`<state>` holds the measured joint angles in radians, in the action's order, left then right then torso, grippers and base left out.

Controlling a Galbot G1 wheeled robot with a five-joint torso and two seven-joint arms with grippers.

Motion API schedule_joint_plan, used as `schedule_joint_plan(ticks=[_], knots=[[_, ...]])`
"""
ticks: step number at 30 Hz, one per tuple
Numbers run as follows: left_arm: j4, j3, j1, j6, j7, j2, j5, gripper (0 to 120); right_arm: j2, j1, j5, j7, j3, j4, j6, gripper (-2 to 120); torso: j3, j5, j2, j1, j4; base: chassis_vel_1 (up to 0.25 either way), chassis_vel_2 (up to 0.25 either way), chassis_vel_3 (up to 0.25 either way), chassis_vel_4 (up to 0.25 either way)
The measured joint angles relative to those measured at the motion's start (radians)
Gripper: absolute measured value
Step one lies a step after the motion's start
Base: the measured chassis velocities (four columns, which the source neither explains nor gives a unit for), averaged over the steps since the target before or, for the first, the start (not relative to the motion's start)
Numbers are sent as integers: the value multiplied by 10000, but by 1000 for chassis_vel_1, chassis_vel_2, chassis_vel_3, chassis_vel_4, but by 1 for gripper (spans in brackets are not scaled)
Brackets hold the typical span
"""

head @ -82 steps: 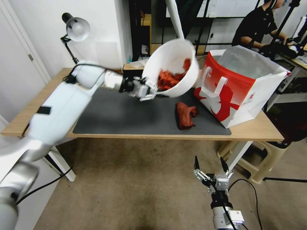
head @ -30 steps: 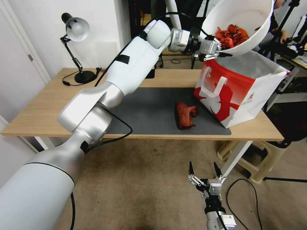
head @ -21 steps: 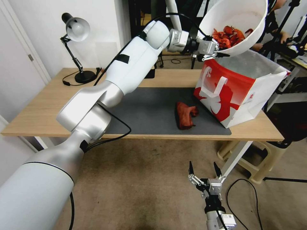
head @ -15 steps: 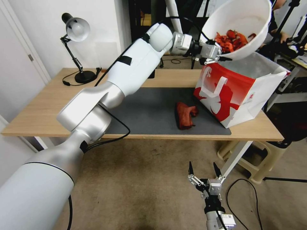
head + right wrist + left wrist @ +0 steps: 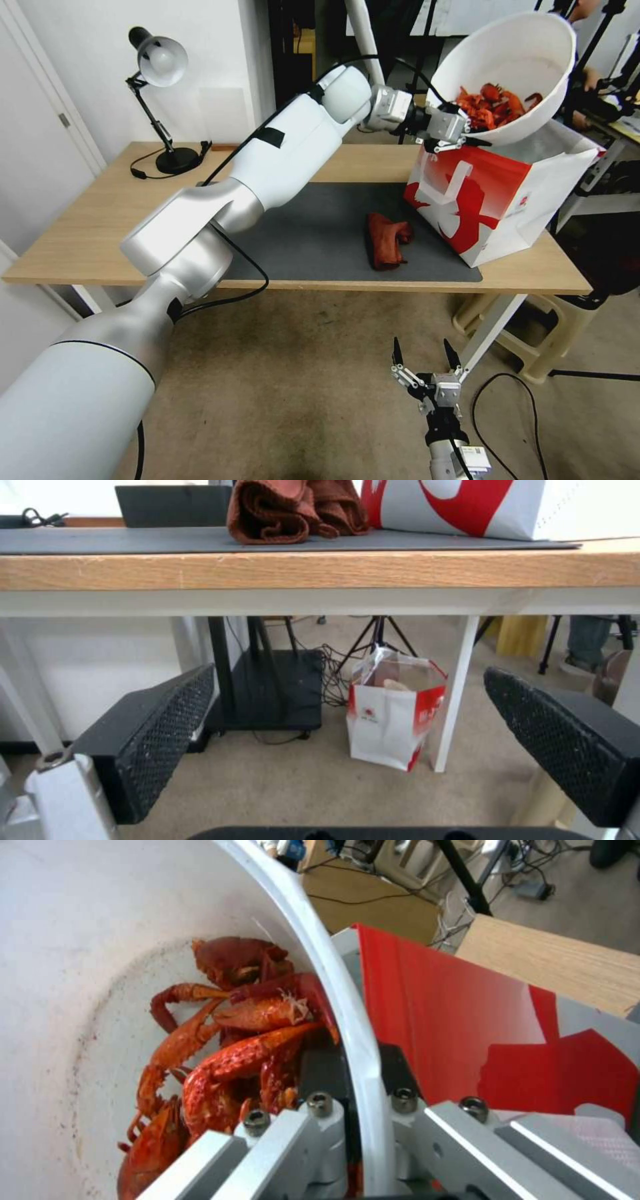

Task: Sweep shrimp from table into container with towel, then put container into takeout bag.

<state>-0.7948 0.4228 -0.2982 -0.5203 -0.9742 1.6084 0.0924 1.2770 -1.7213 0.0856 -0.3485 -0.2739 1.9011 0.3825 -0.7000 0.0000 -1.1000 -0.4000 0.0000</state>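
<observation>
My left gripper (image 5: 460, 135) is shut on the near rim of the container (image 5: 527, 53), a round white bowl held tilted just above the open mouth of the red-and-white takeout bag (image 5: 480, 200). The shrimp (image 5: 495, 105) lie piled in the bowl's low side. In the left wrist view the fingers pinch the rim (image 5: 333, 990), with shrimp (image 5: 227, 1050) inside and the bag's red wall (image 5: 453, 1005) outside. The reddish-brown towel (image 5: 388, 241) lies crumpled on the table's grey mat (image 5: 307, 233). My right gripper (image 5: 425, 352) hangs open below and in front of the table (image 5: 320, 570).
A desk lamp (image 5: 157, 67) stands at the table's far left. A beige stool (image 5: 533, 320) sits under the right end. In the right wrist view a small paper bag (image 5: 393, 715) stands on the floor beside a white table leg (image 5: 453, 690).
My left arm carried the bowl from above the mat up and right over the bag, then lowered it toward the bag's mouth. The towel and the bag stayed put; the right gripper moved slightly down and left.
</observation>
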Motion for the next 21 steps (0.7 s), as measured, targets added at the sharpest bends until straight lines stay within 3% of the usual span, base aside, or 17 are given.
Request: schedule_joint_plan(ticks=[10,17,19,21], knots=[[-6,63,-47,126,53,-2,-258,2,1,4,31,12,-18,-63,49,100,0,0,0,1,1,0,0,0,0],[-19,109,-47,173,263,-3,-419,32,27,40,48,26,-20,-125,64,100,0,0,0,0,1,0,0,0,0],[-20,109,-47,174,280,-3,-424,35,28,38,49,27,-22,-132,69,100,0,0,0,0,0,0,0,0,0],[-22,105,-47,181,362,-3,-425,47,31,32,58,29,-27,-160,93,100,0,0,0,0,-1,0,0,0,0]])
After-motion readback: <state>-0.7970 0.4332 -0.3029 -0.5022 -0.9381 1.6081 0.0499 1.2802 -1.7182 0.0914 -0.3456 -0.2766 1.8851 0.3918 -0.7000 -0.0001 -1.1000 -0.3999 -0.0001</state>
